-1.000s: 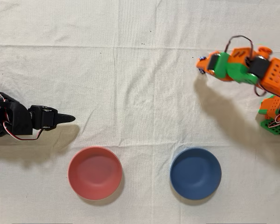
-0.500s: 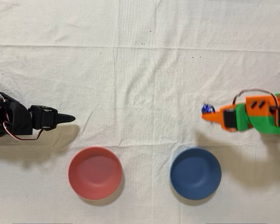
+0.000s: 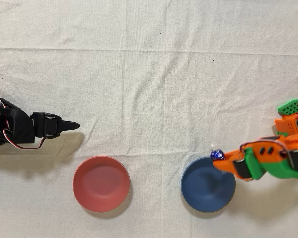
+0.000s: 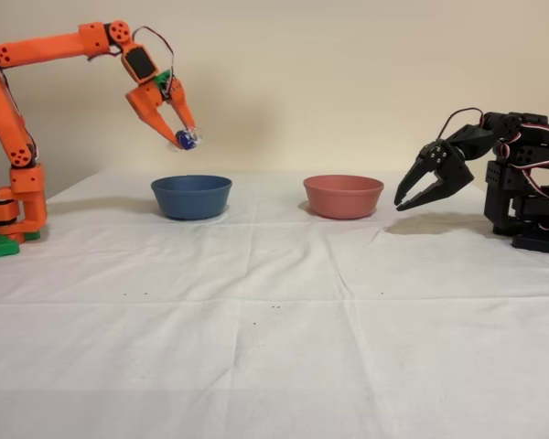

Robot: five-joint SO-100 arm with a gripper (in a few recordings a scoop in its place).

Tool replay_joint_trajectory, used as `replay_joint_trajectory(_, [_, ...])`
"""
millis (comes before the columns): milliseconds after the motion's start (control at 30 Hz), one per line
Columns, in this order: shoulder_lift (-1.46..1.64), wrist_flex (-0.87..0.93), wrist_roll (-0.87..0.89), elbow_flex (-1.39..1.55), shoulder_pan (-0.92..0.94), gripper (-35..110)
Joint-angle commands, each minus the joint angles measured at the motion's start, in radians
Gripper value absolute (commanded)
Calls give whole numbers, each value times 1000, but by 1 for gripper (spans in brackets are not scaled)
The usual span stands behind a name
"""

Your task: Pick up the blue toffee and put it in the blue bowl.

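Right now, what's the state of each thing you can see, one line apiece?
gripper: shut on the blue toffee, raised.
blue toffee: held in the air above the blue bowl's rim.
blue bowl: upright on the cloth, nothing inside.
pink-red bowl: upright, nothing inside.
black arm: idle, gripper open.

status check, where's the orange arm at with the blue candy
Orange arm's gripper shut on the tiny foil-wrapped blue toffee, held high. Toffee over the near rim of the round matte dark blue bowl, not released. Nothing in the way; pink-red bowl apart.

lab bench | white cloth point(image 4: 274, 320) | two small robot arms
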Motion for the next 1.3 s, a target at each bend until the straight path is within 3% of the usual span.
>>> replay_joint_trajectory(0, [-35,-18,21,-75,-77,8])
replay_joint_trajectory(400, [-296,-52,110,-198,-170,8])
replay_joint_trajectory(867, [-396,-49,158,-296,-229,12])
replay_joint_trajectory(1000, [-399,-49,167,-291,-224,19])
replay_joint_trajectory(1267, [-383,-15,196,-270,-230,49])
